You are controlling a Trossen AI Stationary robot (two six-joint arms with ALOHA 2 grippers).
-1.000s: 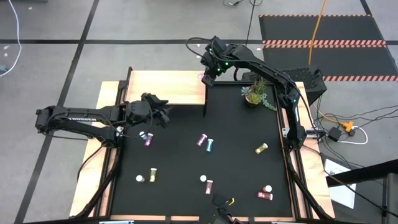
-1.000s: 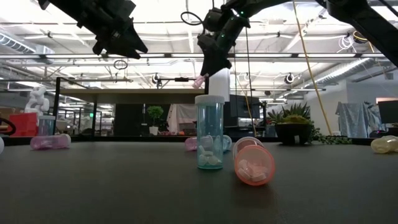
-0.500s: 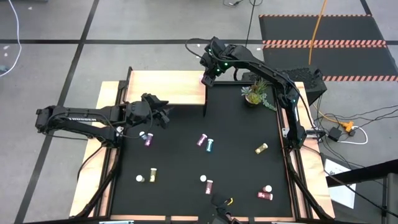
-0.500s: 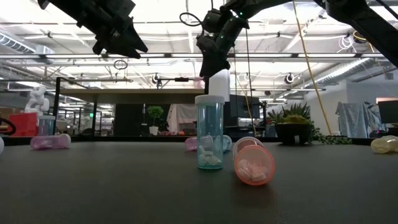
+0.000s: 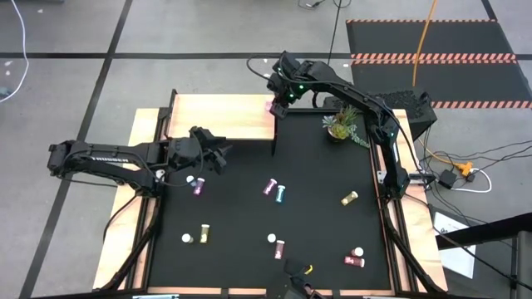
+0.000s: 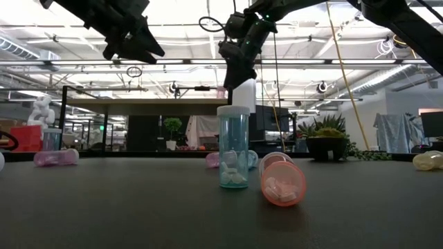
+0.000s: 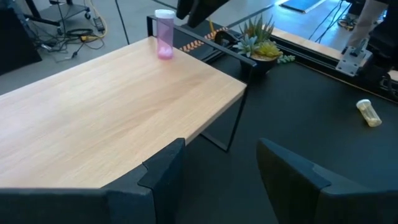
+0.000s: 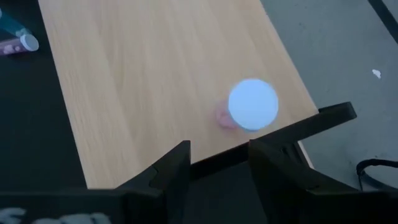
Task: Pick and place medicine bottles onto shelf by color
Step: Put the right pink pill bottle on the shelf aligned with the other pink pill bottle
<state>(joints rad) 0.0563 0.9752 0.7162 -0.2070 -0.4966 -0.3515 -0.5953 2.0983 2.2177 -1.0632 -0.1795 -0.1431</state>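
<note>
Right tool (image 5: pixel 278 95) spread, hanging above the pink bottle (image 7: pixel 164 33), upright on the shelf (image 5: pixel 223 116) at upper centre, apparently let go. Left tool (image 5: pixel 218 152) spread and empty, left of centre. Other bottles (image 5: pixel 275 190) strewn across the table (image 5: pixel 324 216), awaiting sorting.

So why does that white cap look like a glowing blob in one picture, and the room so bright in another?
In the right wrist view the pink bottle stands close under the lens, so its cap is out of focus and washed out. In the low view the ceiling lights shine into the camera, so the arms show as silhouettes, while the teal bottle up front is sharp.
</note>
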